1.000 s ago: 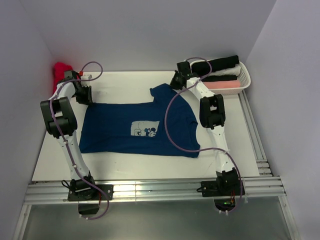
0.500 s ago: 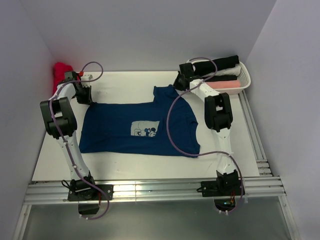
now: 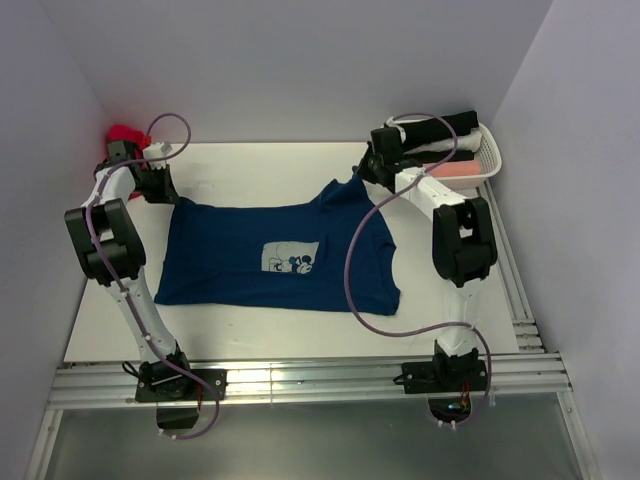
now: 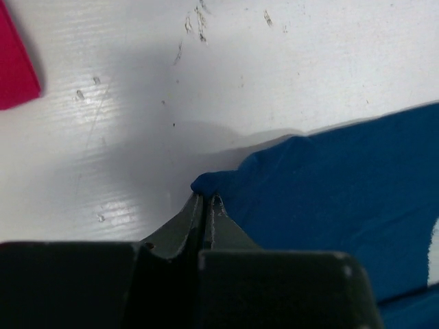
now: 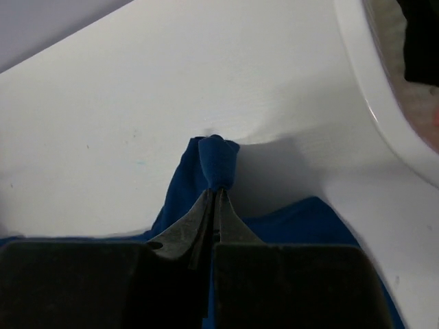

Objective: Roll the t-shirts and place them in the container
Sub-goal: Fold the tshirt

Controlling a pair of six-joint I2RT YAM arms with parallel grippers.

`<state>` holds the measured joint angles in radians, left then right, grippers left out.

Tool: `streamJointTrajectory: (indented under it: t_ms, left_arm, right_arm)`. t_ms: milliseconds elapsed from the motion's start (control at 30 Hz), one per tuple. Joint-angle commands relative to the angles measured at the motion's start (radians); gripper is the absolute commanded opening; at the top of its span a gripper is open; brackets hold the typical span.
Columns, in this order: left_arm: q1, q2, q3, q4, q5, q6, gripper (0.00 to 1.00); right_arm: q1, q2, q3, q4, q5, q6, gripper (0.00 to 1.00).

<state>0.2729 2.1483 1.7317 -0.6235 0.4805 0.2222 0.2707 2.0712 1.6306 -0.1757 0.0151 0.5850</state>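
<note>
A navy blue t-shirt point(image 3: 270, 255) with a small pale cartoon print point(image 3: 291, 257) lies spread on the white table, collar side to the right. My left gripper point(image 3: 163, 192) is shut on the shirt's far left corner point(image 4: 214, 180). My right gripper point(image 3: 362, 176) is shut on the far right sleeve tip point(image 5: 218, 161), which bunches up between the fingertips. The cloth stretches between the two grippers along the far edge.
A white basket point(image 3: 488, 160) at the back right holds dark rolled cloth point(image 3: 437, 128) and a pink one point(image 3: 455, 170). A red cloth point(image 3: 121, 134) lies at the back left corner; it also shows in the left wrist view point(image 4: 15, 65). Walls stand close on three sides.
Both grippers have moved up, the right also to the right. The shirt's far edge is pulled straighter and wider.
</note>
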Motion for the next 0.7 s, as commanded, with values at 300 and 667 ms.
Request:
streamJointTrajectory:
  t_ms: [300,667]
  left_arm:
    - [0.072,-0.123,-0.001,-0.148,0.119,0.141,0.0]
    - [0.089,-0.126,-0.021,-0.226,0.119,0.244,0.0]
  right_arm:
    - [0.05,-0.361,-0.34,0.035,0.115,0.024,0.0]
    - [0.09,-0.571,-0.581,-0.004,0.178,0.09,0.0]
